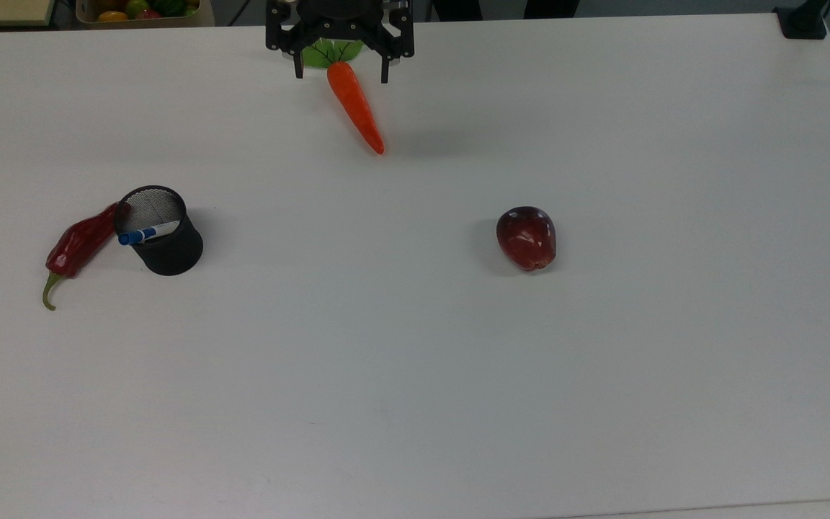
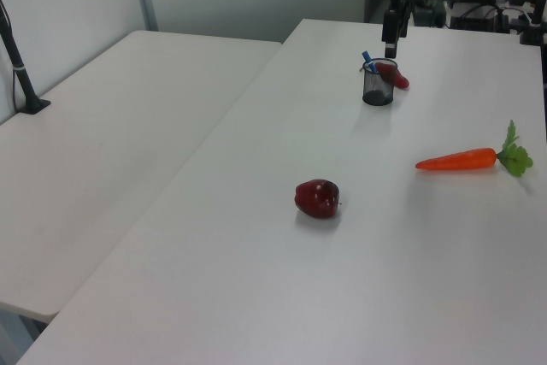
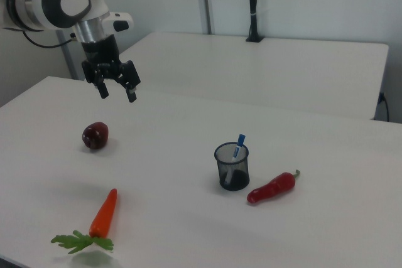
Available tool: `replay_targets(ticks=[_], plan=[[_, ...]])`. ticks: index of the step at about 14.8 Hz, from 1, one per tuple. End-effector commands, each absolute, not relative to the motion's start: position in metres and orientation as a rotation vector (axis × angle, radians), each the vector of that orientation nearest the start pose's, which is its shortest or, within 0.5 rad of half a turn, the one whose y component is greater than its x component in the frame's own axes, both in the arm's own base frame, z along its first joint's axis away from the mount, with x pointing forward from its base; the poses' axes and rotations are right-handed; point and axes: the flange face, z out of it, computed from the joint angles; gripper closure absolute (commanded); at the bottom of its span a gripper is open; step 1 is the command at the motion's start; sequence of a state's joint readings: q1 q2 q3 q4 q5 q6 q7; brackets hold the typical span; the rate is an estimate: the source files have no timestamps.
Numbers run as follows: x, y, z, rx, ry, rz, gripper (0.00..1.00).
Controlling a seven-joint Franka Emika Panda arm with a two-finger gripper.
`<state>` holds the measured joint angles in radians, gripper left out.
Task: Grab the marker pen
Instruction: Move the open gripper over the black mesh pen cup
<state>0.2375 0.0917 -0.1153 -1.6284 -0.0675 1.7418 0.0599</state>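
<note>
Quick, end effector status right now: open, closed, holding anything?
End effector: open and empty, raised above the white table, apart from the white-barrelled, blue-capped marker pen.

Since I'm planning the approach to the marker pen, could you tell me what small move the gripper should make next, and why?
Probably travel toward the black mesh cup. The gripper hangs open high above the table, far from the marker pen, which stands tilted in the cup with its blue cap sticking out, the red chilli beside it.

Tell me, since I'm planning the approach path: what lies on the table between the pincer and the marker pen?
In the right view, only bare white table lies between the open pincer and the marker pen, which stands in the black mesh cup.
</note>
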Motion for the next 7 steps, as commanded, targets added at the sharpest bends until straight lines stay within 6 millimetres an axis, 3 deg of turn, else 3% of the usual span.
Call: replay_targets(ticks=[1, 4, 7], plan=[[0.586, 0.054, 0.566, -3.202, -0.114, -0.027, 0.0], [0.59, 0.013, 0.581, -3.203, 0.01, -0.075, 0.0], [0.594, -0.026, 0.577, -3.203, 0.119, -0.085, 0.0]])
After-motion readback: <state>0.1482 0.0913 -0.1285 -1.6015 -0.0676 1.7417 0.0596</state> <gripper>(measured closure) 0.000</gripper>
